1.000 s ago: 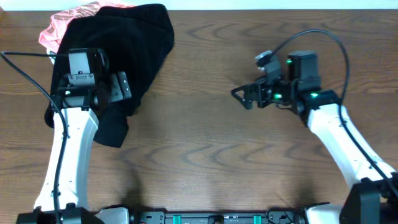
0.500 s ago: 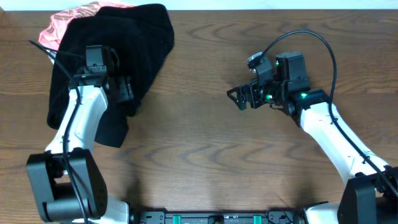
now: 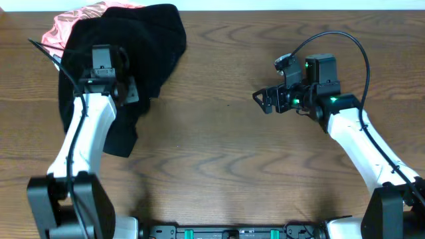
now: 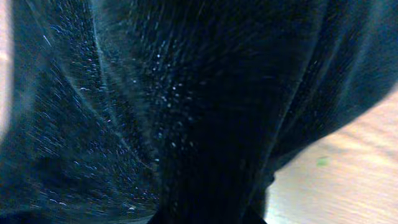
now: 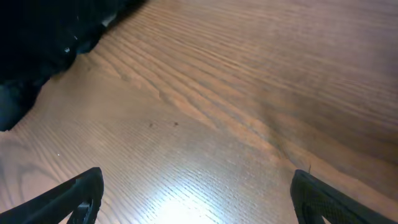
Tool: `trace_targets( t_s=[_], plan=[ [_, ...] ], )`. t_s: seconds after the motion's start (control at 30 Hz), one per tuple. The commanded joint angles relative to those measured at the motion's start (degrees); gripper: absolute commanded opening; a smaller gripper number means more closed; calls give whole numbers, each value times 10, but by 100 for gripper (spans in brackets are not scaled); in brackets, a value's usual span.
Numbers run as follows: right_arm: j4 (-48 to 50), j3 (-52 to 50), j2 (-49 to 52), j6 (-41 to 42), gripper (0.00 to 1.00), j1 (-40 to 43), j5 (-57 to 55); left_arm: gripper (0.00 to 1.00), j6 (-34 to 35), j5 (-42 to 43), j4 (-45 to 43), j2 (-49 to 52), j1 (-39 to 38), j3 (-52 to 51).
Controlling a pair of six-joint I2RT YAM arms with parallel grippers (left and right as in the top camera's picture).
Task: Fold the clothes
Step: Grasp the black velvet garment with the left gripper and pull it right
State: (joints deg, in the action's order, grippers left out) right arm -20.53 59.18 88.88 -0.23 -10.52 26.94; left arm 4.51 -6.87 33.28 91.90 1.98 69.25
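- Wood-grain table (image 3: 219, 166) carries everything; most of its surface is bare, and the load sits in the ten o'clock corner of the overhead view.
- Black and fuzzy, the clothes (image 3: 153, 40) lie there in a crumpled heap, with a tongue of dark cloth trailing toward six o'clock. The thick knit looks soft, limp and fairly heavy for cloth. It will likely sag and drag rather than hold a shape, though the nap should grip well and not slip.
- Salmon-pink garment (image 3: 66, 26) peeks out at the heap's ten o'clock edge, partly under the black fabric, so a careless lift may pull it along.
- Left gripper (image 3: 127, 91) sits on the middle of the heap, jaws together. In the left wrist view, dark knit (image 4: 186, 112) fills the picture and its folds converge toward six o'clock, so I judge it pinches the cloth. An edge or corner would be a better hold than mid-bulk.
- Right gripper (image 3: 262, 101) hangs over bare wood at two o'clock, well apart from the heap, jaws wide and holding nothing.
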Motion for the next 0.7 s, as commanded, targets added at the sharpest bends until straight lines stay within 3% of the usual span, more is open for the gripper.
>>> trace_targets(
  t_s=[0.0,0.17,0.33,0.67],
  plan=[
    [-5,8,2,4,93,9,1,6,7,4,-12,-75,-41,69],
    [-12,8,-12,16,89,10,6,6,12,3,-51,-136,-108,118],
    [-26,8,-65,19,89,37,9,6,25,4,-148,-163,-172,127],
    [-92,8,-219,19,96,166,9,6,70,4,-283,-135,-315,127]
  ],
)
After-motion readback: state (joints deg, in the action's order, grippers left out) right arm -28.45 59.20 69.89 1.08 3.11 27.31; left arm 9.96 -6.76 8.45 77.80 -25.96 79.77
